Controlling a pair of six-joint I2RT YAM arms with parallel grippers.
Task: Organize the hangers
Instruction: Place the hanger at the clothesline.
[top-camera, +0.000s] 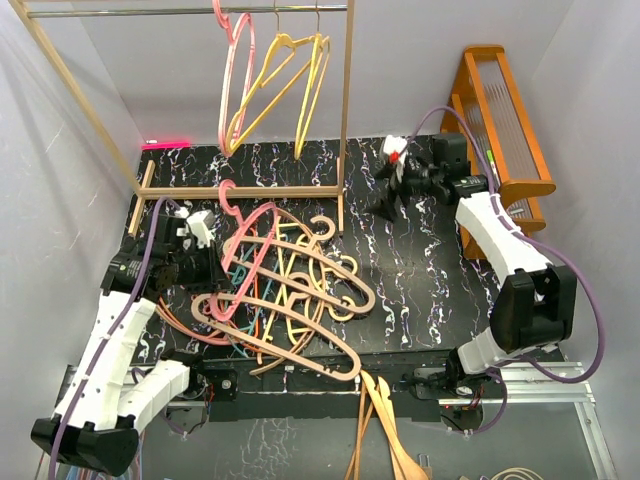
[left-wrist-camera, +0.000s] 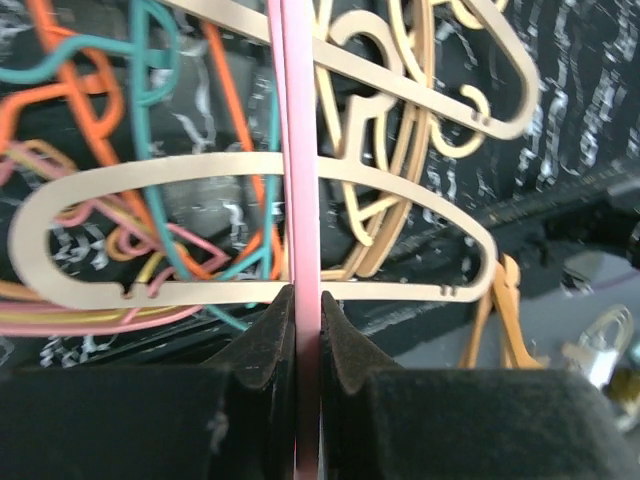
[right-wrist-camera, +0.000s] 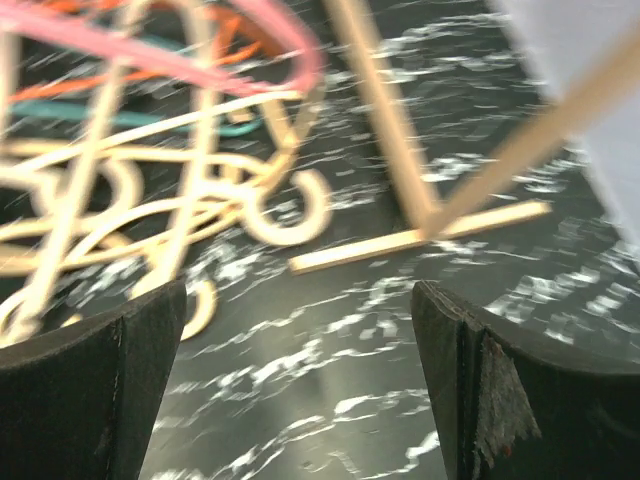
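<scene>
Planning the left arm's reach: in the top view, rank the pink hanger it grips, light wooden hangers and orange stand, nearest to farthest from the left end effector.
1. pink hanger: clamped in the left end effector.
2. light wooden hangers: near table edge, rightward.
3. orange stand: far right, by the wall.

2 yellow hangers (top-camera: 283, 42) hung, 2 arms (top-camera: 110, 340); 1 rail (top-camera: 150, 12)
</scene>
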